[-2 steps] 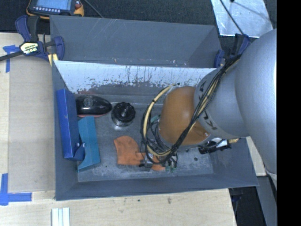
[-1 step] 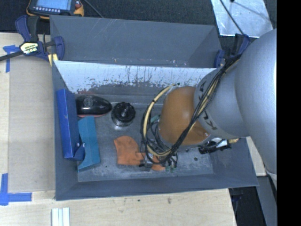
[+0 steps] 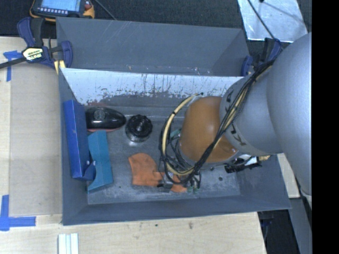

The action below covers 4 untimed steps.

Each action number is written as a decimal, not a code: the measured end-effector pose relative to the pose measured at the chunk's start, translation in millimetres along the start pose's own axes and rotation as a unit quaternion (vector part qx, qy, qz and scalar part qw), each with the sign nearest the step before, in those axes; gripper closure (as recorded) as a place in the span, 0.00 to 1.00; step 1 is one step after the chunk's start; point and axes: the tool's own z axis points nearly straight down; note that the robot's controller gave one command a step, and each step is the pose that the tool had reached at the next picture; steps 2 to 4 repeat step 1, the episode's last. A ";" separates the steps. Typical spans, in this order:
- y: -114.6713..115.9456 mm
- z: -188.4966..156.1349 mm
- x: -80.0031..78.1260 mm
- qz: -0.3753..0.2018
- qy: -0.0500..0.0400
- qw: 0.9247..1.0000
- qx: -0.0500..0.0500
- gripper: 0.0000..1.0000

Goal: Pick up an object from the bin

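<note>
Gripper low over floor of grey metal bin, front middle, mostly hidden under arm's orange cover and cables; open or closed: cannot tell. Right at its tip, crumpled orange cloth, flat on floor, right edge running under gripper. Behind cloth, black round knob; left of that, black glossy mouse-shaped thing. Along left wall, long blue flat bar, teal rectangular block just beside it, near front-left corner

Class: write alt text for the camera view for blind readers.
The arm's gripper hangs at an orange cloth in a grey bin. Left of it lie a black mouse, a black cap, a teal block and a blue bar.
</note>
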 end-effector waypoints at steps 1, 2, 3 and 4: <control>-0.8 -19.2 1.7 0.000 0.003 1.000 0.001 1.00; -0.8 -19.2 1.7 0.000 0.003 1.000 0.001 1.00; -0.8 -19.2 1.7 0.000 0.003 1.000 0.001 1.00; -0.8 -19.2 1.7 0.000 0.003 1.000 0.001 1.00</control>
